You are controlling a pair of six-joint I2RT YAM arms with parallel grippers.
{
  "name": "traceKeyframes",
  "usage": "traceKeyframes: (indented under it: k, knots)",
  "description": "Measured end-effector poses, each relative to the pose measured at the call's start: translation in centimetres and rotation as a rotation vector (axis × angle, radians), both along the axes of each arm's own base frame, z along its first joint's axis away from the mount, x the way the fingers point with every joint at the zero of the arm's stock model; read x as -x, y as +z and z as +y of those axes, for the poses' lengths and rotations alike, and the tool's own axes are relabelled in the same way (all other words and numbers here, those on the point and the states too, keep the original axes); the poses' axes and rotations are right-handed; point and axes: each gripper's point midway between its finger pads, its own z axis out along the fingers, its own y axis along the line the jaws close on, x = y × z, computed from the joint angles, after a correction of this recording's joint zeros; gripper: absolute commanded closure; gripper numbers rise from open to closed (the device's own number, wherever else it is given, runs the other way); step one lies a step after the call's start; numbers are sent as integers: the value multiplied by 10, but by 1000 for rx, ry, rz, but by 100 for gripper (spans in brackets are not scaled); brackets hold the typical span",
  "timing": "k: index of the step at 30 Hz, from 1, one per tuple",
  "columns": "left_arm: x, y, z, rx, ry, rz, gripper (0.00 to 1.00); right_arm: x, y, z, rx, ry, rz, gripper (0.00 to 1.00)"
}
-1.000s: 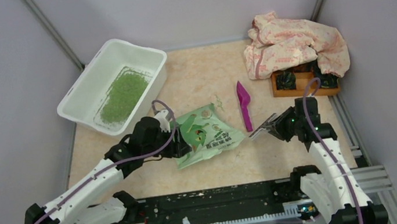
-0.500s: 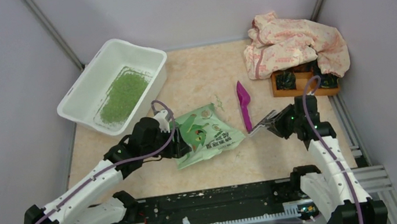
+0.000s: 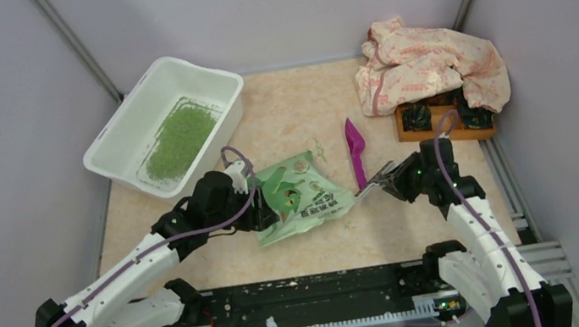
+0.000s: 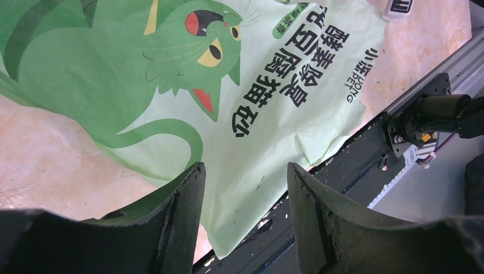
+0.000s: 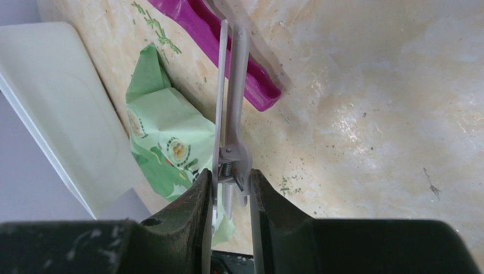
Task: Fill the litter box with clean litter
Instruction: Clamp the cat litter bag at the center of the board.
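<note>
With the left gripper point(image 4: 245, 171) spread-jawed over the bag point(image 3: 304, 197) mid-worktop, bring the spring bag clip, jaws held apart in the right gripper point(image 5: 228, 182), squarely to the bag's right edge; clean litter point(image 3: 179, 140) lies in the far-left-corner litter box point(image 3: 130, 117).

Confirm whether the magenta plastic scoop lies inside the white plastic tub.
No, the magenta scoop lies on the tabletop, outside the white tub.

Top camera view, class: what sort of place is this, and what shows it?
Probably a robot lab cell: plain grey walls enclose the table, two arms are bolted at its edge, beside a litter box.
</note>
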Motion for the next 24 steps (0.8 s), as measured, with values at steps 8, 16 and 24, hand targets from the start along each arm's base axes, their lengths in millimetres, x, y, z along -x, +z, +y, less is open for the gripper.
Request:
traceKeyframes:
  k: [8, 16, 24]
  knots:
    - [0, 3, 0, 6, 0, -8, 39, -1, -2, -4, 26, -20, 4, 100]
    - [1, 5, 1, 11, -2, -16, 39, -7, 10, -9, 59, -28, -25, 100]
    - [2, 7, 2, 14, -2, -19, 39, -2, 6, -12, 85, -25, -10, 100]
